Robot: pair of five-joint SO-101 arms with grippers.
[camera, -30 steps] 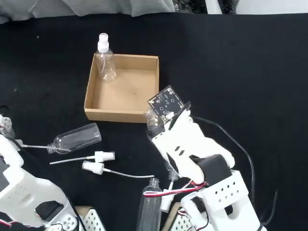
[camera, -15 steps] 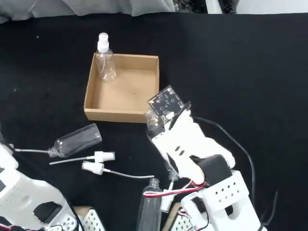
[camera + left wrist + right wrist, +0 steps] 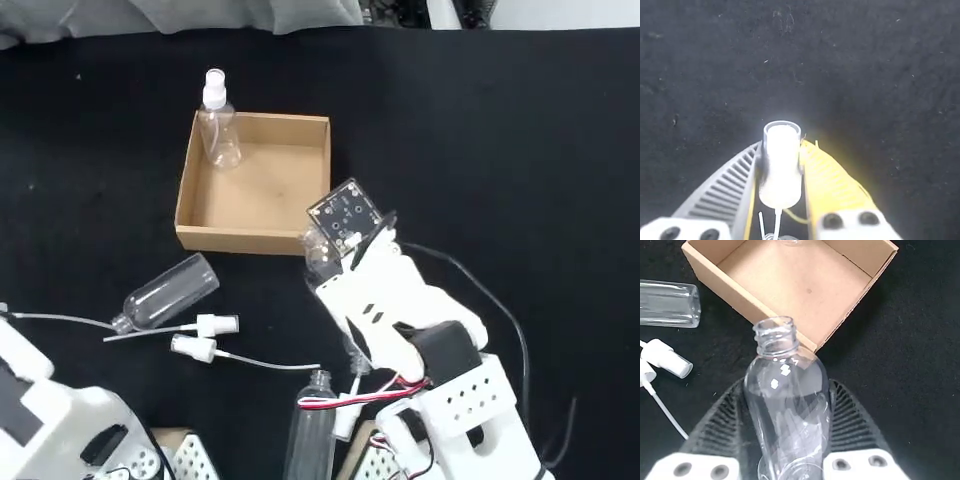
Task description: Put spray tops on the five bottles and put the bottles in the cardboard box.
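**High view.** A cardboard box (image 3: 252, 240) is noted on the black cloth (image 3: 500, 150). A capped bottle (image 3: 218, 125) stands upright in the box's far left corner. The right arm (image 3: 400, 300) is placed just beside the box's near right corner, and an uncapped bottle (image 3: 318, 250) shows under its wrist. A second bare bottle (image 3: 165, 292) lies on its side in front of the box. Two loose spray tops (image 3: 215, 324) lie just beside it, their tubes trailing over the cloth. A third bare bottle (image 3: 308, 430) is seen near the right arm's base. The left arm (image 3: 40, 430) sits at the lower left corner.

**Left wrist view.** The left gripper (image 3: 782, 147) is recorded as clenched on a white spray top (image 3: 781, 175), which is pinched between both fingers, with cloth beyond.

**Right wrist view.** The right gripper (image 3: 787, 385) is clamped around the body of the uncapped bottle. The bottle's open neck points toward the box's near wall, and the bottle is outside the box.
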